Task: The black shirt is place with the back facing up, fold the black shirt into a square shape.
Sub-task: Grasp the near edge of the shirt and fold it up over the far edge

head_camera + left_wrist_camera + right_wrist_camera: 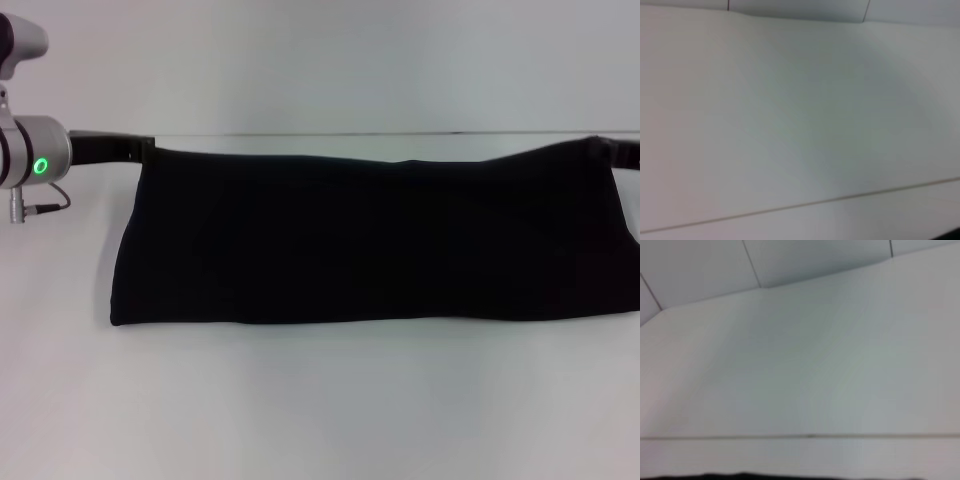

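Observation:
The black shirt hangs as a wide, folded band stretched between my two arms in the head view. Its lower edge lies along the white table. My left gripper is shut on the band's upper left corner, with its silver wrist farther left. At the upper right corner my right gripper is shut on the cloth, only its black tip showing. The upper edge dips slightly in the middle. A thin dark strip of the shirt shows at the edge of the right wrist view; the left wrist view shows mostly bare table.
A seam in the table runs just behind the shirt's upper edge, with more white tabletop beyond. White tabletop spreads in front of the shirt toward me. Seams of table and wall panels cross both wrist views.

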`<state>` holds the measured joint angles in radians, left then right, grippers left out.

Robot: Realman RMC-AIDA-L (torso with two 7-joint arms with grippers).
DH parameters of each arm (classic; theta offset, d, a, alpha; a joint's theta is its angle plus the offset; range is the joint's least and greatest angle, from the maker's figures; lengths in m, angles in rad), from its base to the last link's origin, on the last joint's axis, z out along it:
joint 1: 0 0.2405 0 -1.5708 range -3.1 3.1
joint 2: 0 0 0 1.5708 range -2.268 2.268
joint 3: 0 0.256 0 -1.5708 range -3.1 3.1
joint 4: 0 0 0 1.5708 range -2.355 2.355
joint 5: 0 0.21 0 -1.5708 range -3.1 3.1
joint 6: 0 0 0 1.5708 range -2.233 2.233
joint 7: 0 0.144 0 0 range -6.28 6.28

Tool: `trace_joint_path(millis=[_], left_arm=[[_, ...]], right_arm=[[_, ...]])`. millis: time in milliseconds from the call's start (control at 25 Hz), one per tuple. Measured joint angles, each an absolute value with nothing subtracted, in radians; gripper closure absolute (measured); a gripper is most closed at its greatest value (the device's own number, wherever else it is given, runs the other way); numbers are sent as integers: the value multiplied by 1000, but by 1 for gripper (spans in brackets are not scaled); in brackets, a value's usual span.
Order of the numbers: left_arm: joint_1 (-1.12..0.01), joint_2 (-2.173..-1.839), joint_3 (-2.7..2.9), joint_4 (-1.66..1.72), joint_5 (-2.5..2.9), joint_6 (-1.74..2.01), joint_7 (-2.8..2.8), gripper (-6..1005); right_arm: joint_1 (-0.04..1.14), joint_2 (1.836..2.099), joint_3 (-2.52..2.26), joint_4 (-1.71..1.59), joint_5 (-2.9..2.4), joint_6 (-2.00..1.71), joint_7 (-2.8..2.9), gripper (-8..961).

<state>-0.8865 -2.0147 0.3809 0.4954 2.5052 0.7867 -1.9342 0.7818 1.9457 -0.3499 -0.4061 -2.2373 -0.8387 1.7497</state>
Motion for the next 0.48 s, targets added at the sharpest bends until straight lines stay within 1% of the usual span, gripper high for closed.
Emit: trace_joint_path(millis=[280,480], left_arm=[[-891,-2014,404,499,2449,722,-1926,970],[-892,-2018,409,479,2401,679,-1879,969]], right_arm=[[829,1951,-350,-403,-2235,-754,1744,901],[853,1960,-350,-378,-2235,-685,1720,897]])
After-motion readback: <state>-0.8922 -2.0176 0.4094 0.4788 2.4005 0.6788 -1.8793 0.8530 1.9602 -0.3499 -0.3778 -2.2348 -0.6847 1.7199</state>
